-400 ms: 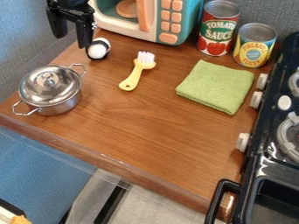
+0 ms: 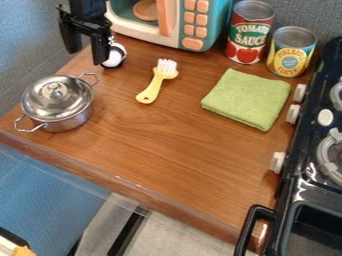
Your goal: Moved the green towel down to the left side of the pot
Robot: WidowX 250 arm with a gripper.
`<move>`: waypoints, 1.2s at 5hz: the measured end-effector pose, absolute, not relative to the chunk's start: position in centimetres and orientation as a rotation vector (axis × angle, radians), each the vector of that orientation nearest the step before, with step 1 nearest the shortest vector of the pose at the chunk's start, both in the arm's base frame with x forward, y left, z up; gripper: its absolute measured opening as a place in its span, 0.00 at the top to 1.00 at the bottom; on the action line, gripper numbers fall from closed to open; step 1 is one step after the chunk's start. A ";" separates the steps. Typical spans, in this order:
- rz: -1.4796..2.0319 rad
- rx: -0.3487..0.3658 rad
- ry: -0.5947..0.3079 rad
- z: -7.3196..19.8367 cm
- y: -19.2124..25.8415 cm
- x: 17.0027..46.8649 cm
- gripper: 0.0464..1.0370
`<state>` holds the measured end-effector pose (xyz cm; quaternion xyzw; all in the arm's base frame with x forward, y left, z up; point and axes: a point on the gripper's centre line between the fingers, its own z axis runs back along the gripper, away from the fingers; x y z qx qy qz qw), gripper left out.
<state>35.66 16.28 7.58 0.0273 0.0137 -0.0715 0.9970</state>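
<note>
Camera view: pincer (image 2: pixel 86 58) spread apart. Green towel (image 2: pixel 247 99) folded flat on desk (image 2: pixel 167 145), well right of pincer in view; lidded pot (image 2: pixel 59 105) lower in view than pincer.

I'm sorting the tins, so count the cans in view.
2: the red can stands just right of the microwave, and the yellow can is right of that, near the stove. Others could be hidden behind the microwave.
</note>
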 end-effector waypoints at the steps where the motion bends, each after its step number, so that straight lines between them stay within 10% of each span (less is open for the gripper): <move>1: -0.225 0.033 0.017 6.9 13.3 36.6 0.04; 6: -0.304 0.049 -0.180 8.2 -7.2 41.6 0.04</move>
